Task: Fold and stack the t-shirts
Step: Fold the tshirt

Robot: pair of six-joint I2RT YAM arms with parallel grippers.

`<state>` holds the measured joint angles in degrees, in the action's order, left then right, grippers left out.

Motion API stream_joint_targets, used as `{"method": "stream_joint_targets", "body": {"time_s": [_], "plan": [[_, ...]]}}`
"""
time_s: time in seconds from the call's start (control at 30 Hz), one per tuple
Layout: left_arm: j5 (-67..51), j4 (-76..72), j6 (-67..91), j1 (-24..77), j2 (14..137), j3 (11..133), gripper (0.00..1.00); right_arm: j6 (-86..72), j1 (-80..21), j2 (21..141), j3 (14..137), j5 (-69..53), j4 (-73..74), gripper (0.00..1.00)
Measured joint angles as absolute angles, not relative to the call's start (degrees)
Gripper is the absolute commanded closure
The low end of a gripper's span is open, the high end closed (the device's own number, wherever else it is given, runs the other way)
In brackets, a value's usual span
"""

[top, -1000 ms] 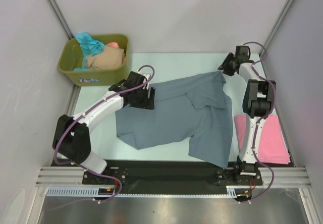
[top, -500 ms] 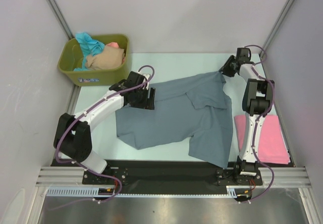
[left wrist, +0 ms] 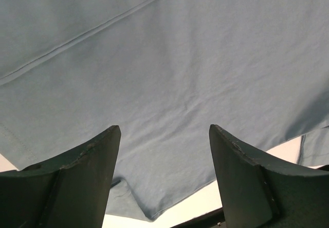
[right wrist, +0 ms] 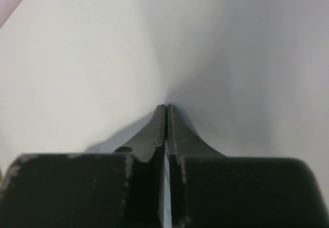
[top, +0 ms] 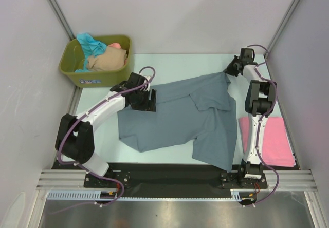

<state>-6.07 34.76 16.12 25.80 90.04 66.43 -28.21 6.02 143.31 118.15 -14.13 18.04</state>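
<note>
- Since the earlier view the right arm's elbow has swung slightly toward the far edge, and the right gripper [top: 227, 72] has come down onto the shirt. The left arm has barely shifted.
- The slate grey-blue cloth t-shirt [top: 180, 117] lies spread across the middle of the pale green table [top: 180, 63]. Its long axis runs from the left-centre toward the near right.
- One corner of the shirt is drawn up to a point at the far right, where it meets the right gripper.
- In the right wrist view the fingers [right wrist: 154, 130] are pressed together. Only a thin pale sliver shows between them, so they are pinching that shirt corner.
- The left gripper [top: 149, 100] sits over the shirt's far left edge. In its wrist view the gripper [left wrist: 164, 130] is spread wide with nothing held, and grey-blue cloth [left wrist: 169, 74] with a seam line fills the gap.
- The shirt's near right flap reaches the table's near edge, just beside the right arm's base.
- A folded pink cloth t-shirt [top: 280, 140] lies flat at the near right, partly hidden by the right arm.
- The olive-green plastic tub [top: 95, 76] stands at the far left, holding crumpled teal cloth [top: 90, 43], beige cloth [top: 105, 61] and salmon cloth [top: 117, 45].
- Bare tabletop shows along the far side between tub and right gripper, and in a strip left of the shirt.
</note>
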Motion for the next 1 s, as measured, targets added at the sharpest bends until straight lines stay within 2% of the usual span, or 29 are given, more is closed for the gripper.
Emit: {"method": "stream_joint_targets", "body": {"time_s": [0.27, 0.37, 0.47, 0.5, 0.6, 0.67, 0.73, 0.93, 1.0], "plan": [[-8.3, 33.5, 18.0, 19.8, 90.6, 63.6, 0.24, -24.4, 6.0, 145.1, 121.7, -12.1, 15.6, 1.00], [-8.8, 33.5, 18.2, 17.9, 91.0, 63.4, 0.24, -23.9, 6.0, 145.9, 123.3, -11.4, 14.6, 0.86], [-8.8, 33.4, 18.2, 17.3, 91.0, 63.4, 0.24, -23.8, 6.0, 148.5, 128.5, -10.9, 14.8, 0.68], [-8.8, 33.4, 18.2, 17.3, 91.0, 63.4, 0.24, -23.7, 6.1, 149.3, 130.3, -10.6, 15.6, 0.58], [-8.7, 33.6, 18.1, 17.3, 91.0, 63.4, 0.24, -24.0, 6.4, 151.3, 136.7, -9.1, 19.0, 0.49], [-8.4, 33.7, 18.0, 17.3, 91.0, 63.4, 0.24, -23.9, 6.6, 151.2, 138.9, -7.3, 22.7, 0.46], [-7.7, 34.0, 17.9, 17.3, 90.8, 63.4, 0.25, -23.7, 6.6, 149.2, 137.7, -5.5, 25.1, 0.41], [-6.4, 35.8, 18.0, 18.9, 86.2, 58.7, 0.25, -21.9, 6.4, 134.4, 123.2, -2.1, 34.4, 0.39], [-4.1, 37.5, 18.5, 22.2, 85.0, 57.7, 0.29, -21.2, 5.5, 128.1, 118.5, -1.9, 37.1, 0.39]]}}
